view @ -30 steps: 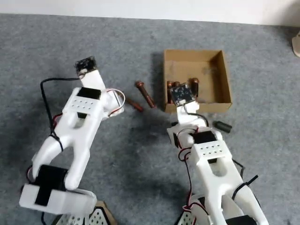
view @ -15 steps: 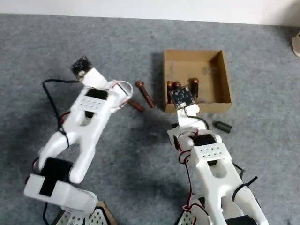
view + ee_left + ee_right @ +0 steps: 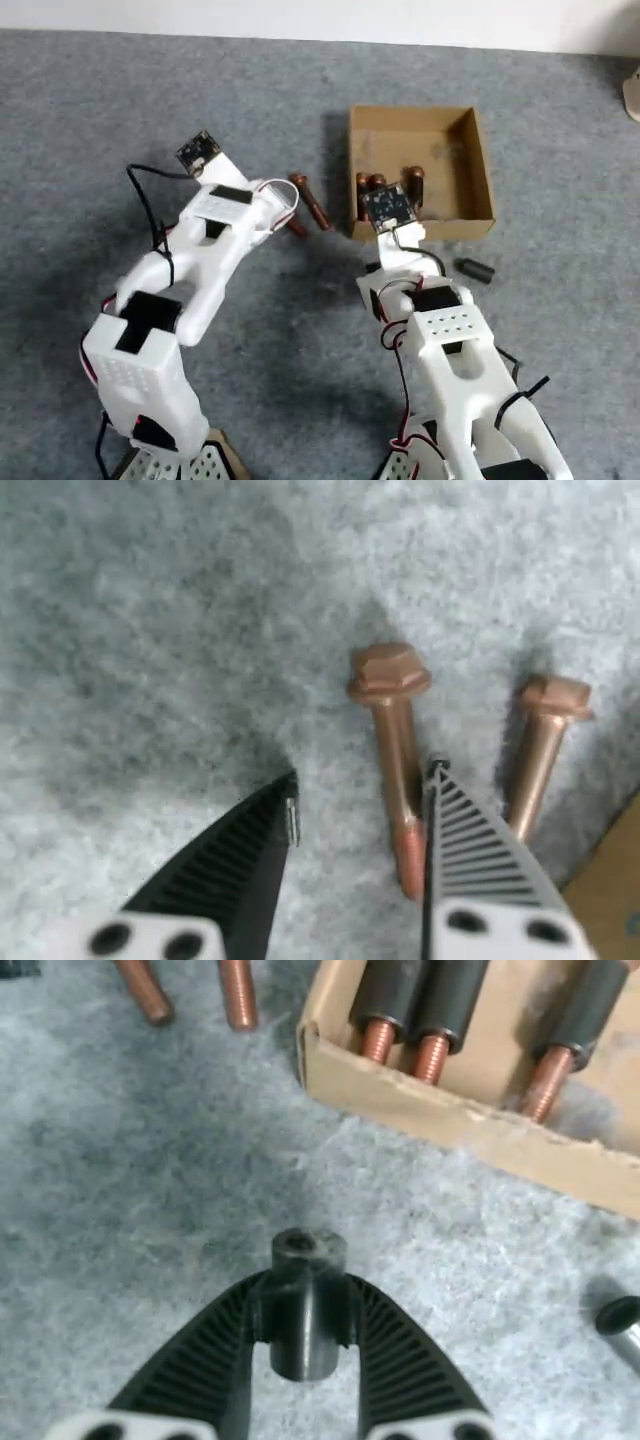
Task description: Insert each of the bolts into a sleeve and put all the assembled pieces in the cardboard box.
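While the left gripper (image 3: 363, 790) hangs with fingers (image 3: 240, 870) spread around a copper bolt (image 3: 392, 730) on the bench (image 3: 300, 90), the right gripper (image 3: 305, 1295) clamps a black sleeve (image 3: 302, 1260) beside the cardboard box (image 3: 485, 180); next, probably: close on that bolt, then thread it in.

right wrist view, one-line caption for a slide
Right gripper clamps a black sleeve near the cardboard box holding three sleeved bolts.

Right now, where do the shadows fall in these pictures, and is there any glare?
High view: soft, even light; the cardboard box shades the carpet outside its left wall. Left wrist view: a dark shadow hugs one side of each of the two bolts. Right wrist view: a dull sheen runs along the held sleeve, no harsh glare.
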{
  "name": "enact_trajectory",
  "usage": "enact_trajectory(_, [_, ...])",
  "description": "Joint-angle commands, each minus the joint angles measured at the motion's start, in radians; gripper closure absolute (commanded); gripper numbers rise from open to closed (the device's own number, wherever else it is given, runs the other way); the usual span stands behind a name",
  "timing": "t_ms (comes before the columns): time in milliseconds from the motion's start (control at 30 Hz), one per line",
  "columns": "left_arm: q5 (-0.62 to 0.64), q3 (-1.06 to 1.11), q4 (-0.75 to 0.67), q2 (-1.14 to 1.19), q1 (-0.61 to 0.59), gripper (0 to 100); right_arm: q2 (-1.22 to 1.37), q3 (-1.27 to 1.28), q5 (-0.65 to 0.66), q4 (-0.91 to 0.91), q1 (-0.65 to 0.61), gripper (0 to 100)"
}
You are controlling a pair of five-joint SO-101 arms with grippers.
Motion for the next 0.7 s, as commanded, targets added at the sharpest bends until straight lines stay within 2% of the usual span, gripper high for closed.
enact_trajectory(0, [0.005, -0.047, 0.002, -0.007, -0.045, 81, -0.045, -0.005, -0.002, -0.015, 0.013, 99.3])
enact_trajectory(133, [0.005, -0.044, 0.002, -0.005, -0.031, 84, -0.045, -0.005, -0.002, -0.015, 0.013, 99.3])
enact_trajectory(267, [0.005, -0.047, 0.000, -0.005, -0.027, 100, -0.045, -0.005, -0.002, -0.015, 0.013, 99.3])
enact_trajectory(367, [0.005, -0.042, 0.000, -0.005, -0.027, 97, -0.045, -0.005, -0.002, -0.015, 0.013, 99.3])
enact_trajectory(667, [-0.003, -0.041, 0.006, -0.025, -0.027, 99, -0.053, -0.004, -0.005, -0.012, 0.015, 99.3])
